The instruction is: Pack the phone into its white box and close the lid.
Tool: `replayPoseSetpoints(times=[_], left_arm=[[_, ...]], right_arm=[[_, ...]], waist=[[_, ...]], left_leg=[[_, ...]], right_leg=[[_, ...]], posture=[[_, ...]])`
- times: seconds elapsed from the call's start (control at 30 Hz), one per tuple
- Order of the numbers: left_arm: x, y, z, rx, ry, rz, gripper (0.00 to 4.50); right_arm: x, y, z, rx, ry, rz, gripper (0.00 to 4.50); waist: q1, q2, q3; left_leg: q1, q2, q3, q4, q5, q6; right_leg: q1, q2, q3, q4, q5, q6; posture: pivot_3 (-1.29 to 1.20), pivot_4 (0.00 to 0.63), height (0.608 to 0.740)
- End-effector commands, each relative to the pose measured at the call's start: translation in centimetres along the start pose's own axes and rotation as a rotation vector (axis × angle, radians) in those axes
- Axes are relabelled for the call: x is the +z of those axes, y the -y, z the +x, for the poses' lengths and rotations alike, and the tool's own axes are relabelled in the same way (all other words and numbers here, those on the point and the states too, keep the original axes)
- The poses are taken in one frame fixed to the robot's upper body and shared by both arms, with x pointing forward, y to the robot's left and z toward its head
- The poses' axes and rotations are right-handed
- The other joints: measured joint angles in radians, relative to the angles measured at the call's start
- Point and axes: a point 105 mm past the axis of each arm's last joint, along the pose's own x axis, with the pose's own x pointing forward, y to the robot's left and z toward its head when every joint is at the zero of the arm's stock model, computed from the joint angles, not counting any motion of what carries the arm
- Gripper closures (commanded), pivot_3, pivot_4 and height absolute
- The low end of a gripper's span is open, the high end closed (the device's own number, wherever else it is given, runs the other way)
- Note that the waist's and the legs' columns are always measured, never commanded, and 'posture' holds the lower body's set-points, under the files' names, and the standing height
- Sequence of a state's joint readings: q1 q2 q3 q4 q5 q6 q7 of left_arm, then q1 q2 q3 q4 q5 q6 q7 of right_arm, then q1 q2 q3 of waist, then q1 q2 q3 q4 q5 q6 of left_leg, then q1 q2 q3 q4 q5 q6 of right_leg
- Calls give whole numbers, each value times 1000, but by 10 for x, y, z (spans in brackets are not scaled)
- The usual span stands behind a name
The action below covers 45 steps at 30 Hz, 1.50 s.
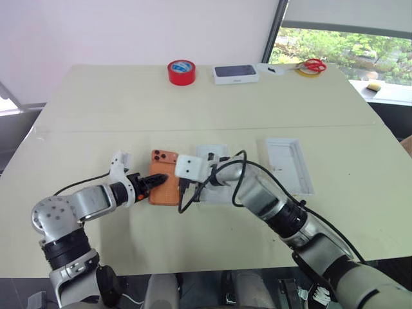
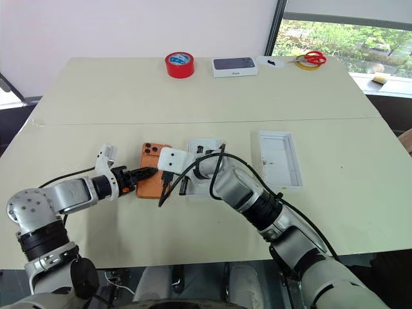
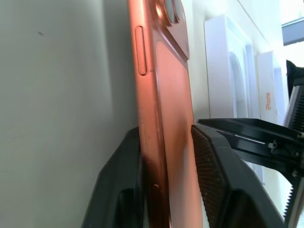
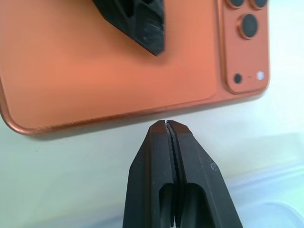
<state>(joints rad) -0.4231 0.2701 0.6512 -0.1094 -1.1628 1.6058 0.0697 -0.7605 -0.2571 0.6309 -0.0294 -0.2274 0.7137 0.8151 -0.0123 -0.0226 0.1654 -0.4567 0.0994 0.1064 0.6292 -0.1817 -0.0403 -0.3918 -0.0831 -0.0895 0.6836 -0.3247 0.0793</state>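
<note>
The orange phone (image 1: 165, 187) lies back up on the table, its camera lenses at the far end. My left gripper (image 1: 159, 179) comes in from the phone's left and is closing on it, one finger (image 3: 118, 185) under the edge and the other (image 4: 137, 23) on the back. My right gripper (image 4: 165, 125) is shut and empty, with its tips just short of the phone's right long edge. Two open white box halves lie nearby. One (image 1: 210, 152) is just right of the phone, mostly behind my right arm. The other (image 1: 290, 164) lies further right, with a raised rim. I cannot tell box from lid.
Along the table's far edge stand a red tape roll (image 1: 181, 72), a white box with a dark phone picture (image 1: 235, 73) and red-handled scissors (image 1: 313, 65) on a yellow ring. A seam crosses the table behind the phone.
</note>
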Motion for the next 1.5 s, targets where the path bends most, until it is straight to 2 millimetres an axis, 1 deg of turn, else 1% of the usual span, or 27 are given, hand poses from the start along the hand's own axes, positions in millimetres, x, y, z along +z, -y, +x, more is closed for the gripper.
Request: replayPoseSetpoints(times=[0.03, 0.13, 0.2, 0.23, 0.3, 0.37, 0.4, 0.47, 0.53, 0.57, 0.63, 0.67, 0.7, 0.77, 0.97, 1.13, 1.37, 1.4, 1.43, 1.47, 1.5], left_arm=[[3, 4, -2, -4, 11, 12, 4419], [6, 7, -3, -25, 31, 2, 4419], [10, 8, -5, -40, 66, -21, 4419], [12, 8, -6, -47, 81, -31, 4419], [24, 14, -8, -98, 155, -72, 4419], [32, 23, -8, -142, 201, -93, 4419], [33, 29, -6, -161, 206, -96, 4419], [32, 38, -2, -189, 209, -113, 4419], [30, 54, 7, -239, 202, -151, 4419], [27, 62, 12, -262, 193, -172, 4419], [13, 79, 29, -285, 120, -178, 4419], [5, 84, 37, -279, 80, -168, 4419], [-3, 88, 44, -266, 43, -155, 4419], [-13, 93, 53, -256, -1, -150, 4419], [-25, 93, 72, -214, -44, -164, 4419], [-34, 93, 77, -200, -68, -162, 4419], [-37, 91, 79, -188, -79, -160, 4419], [-37, 90, 79, -188, -80, -159, 3993], [-36, 90, 79, -188, -78, -159, 3434], [-36, 90, 79, -189, -76, -160, 3138], [-35, 90, 79, -189, -74, -160, 2724]], right_arm=[[22, 12, -18, -42, 88, -28, 4500], [26, 20, -38, -66, 141, -46, 4500], [28, 24, -57, -89, 209, -37, 4500], [28, 25, -63, -97, 230, -35, 4500], [27, 30, -85, -148, 322, -30, 4500], [14, 34, -102, -193, 342, 3, 4500], [7, 34, -109, -186, 340, 44, 4500], [-1, 33, -119, -165, 350, 113, 4500], [-15, 33, -135, -160, 359, 184, 4500], [-22, 34, -142, -168, 357, 214, 4500], [-38, 34, -155, -194, 334, 272, 4500], [-44, 34, -159, -207, 317, 281, 4500], [-50, 33, -163, -220, 298, 292, 4500], [-57, 33, -167, -244, 271, 304, 4500], [-65, 29, -175, -270, 241, 314, 4500], [-71, 30, -181, -301, 218, 320, 4500], [-75, 31, -184, -313, 199, 320, 4500], [-76, 31, -184, -313, 198, 319, 4500], [-76, 31, -183, -313, 197, 318, 4500], [-76, 32, -183, -314, 196, 317, 4500], [-76, 32, -183, -314, 195, 316, 4500]], waist=[[-1, 0, 0], [-1, 0, 0], [2, 0, 0], [1, 0, 0], [3, -1, 0], [5, -2, 1], [4, -2, 1], [4, -2, 1], [8, -2, 1], [11, -2, 1], [24, -3, 2], [26, -3, 2], [26, -3, 2], [26, -3, 2], [23, -2, 2], [27, -2, 2], [26, -2, 2], [26, -2, 2], [26, -2, 2], [26, -2, 2], [26, -2, 2]], left_leg=[[0, 0, 0, 0, 0, 0], [0, 0, 0, 0, 0, 0], [0, 0, 0, 0, 0, 0], [0, 0, 0, 0, 0, 0], [0, 0, -1, 0, 0, 0], [0, 0, -1, 0, 0, 0], [-1, 0, -2, 0, 0, 0], [-1, 0, -2, 0, 0, 0], [0, 0, -2, 0, 0, 0], [-1, 0, -3, 0, 0, 0], [-1, -1, -3, 1, 0, 1], [0, -1, -3, 1, -1, 1], [-1, -1, -2, 1, -1, 1], [0, -2, -2, 1, -1, 1], [0, -1, -2, 0, 0, 1], [0, -1, -2, 1, 0, 1], [0, -1, -2, 1, 0, 1], [0, -1, -2, 1, 0, 1], [0, -1, -2, 1, 0, 1], [0, -1, -2, 1, 0, 1], [0, -1, -2, 1, 0, 1]], right_leg=[[0, 0, 0, 0, 0, 0], [0, 0, 0, 0, 0, 0], [0, 0, 0, 0, 0, 0], [0, 0, 0, -1, 0, 0], [0, 0, 0, -1, 0, 0], [0, 0, 0, -1, 0, 0], [0, 0, 0, -1, 0, 0], [0, -1, 0, -2, 0, 0], [1, 0, 0, -2, 0, 0], [1, -1, 0, -2, 0, 0], [1, -1, 0, -2, 0, 0], [2, -1, 0, -2, 0, 0], [2, -1, 0, -3, 0, 0], [2, -1, 0, -3, 0, 0], [1, 1, 1, -3, 0, 0], [2, 1, 1, -3, 0, 0], [2, 1, 1, -3, 0, 0], [2, 1, 1, -3, 0, 0], [2, 1, 1, -3, 0, 0], [2, 1, 1, -3, 0, 0], [2, 1, 1, -3, 0, 0]], posture=[[0, 150, 730], [0, 150, 730], [0, 150, 730], [0, 150, 730], [0, 150, 730], [0, 150, 730], [0, 150, 730], [0, 150, 730], [0, 150, 730], [0, 150, 730], [0, 150, 730], [0, 150, 730], [0, 150, 730], [0, 150, 730], [0, 150, 730], [0, 150, 730], [0, 150, 730], [0, 150, 730], [0, 150, 730], [0, 150, 730], [0, 150, 730]])
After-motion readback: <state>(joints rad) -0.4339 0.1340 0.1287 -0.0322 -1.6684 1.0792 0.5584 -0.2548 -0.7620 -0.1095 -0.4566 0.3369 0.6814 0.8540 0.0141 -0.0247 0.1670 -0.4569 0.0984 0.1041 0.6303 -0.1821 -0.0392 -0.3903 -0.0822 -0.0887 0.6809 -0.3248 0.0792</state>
